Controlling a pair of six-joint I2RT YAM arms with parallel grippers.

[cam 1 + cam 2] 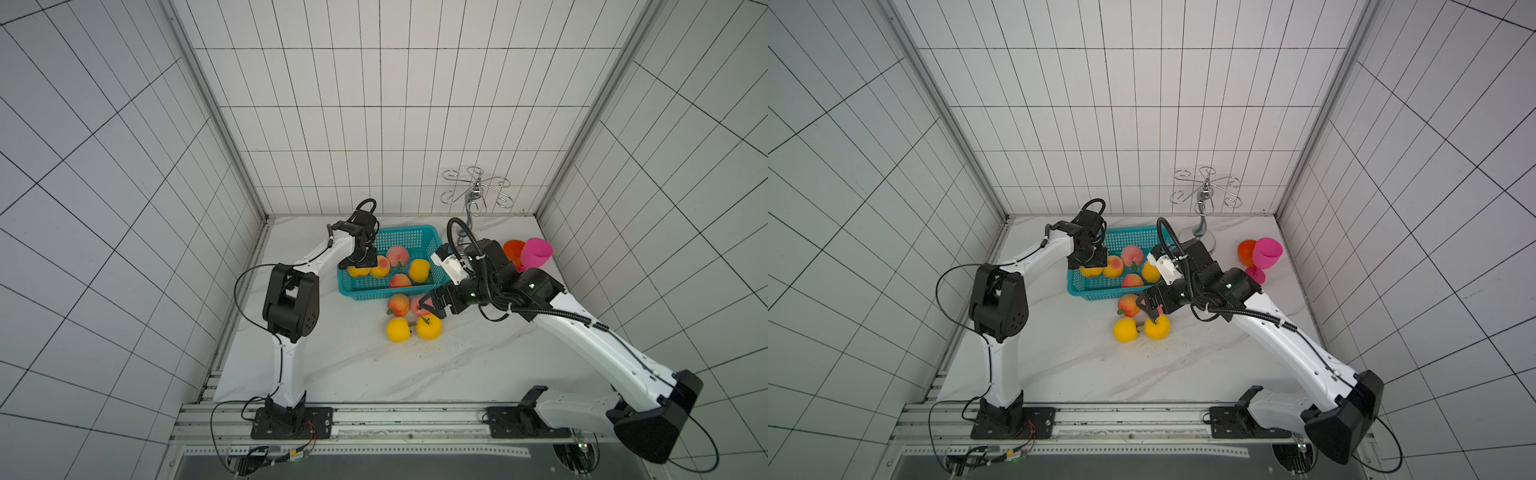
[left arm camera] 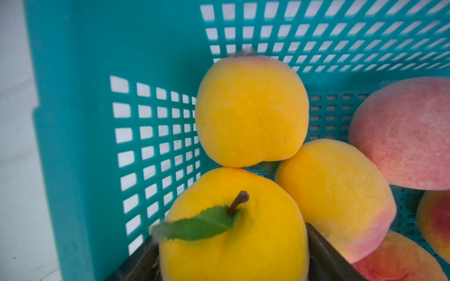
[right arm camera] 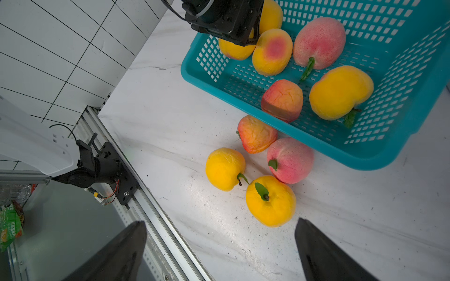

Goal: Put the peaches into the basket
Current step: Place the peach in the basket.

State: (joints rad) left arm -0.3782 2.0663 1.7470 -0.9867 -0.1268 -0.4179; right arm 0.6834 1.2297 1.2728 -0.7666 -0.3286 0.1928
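Matt, velvety peaches point(image 2: 250, 109); smooth turquoise plastic basket point(image 2: 73, 121); polished marble-look tabletop point(image 3: 170, 121); shiny metal rack point(image 1: 476, 189)

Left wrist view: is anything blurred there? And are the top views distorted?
Left wrist view: the leaf of the nearest yellow peach is smeared, the basket mesh looks fairly crisp; in both top views the wall tiles stretch toward the edges.

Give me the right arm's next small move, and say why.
Probably lower the open right gripper around the nearest yellow peach, which lies just ahead of it. Four peaches lie on the table outside the basket, and this one is closest.
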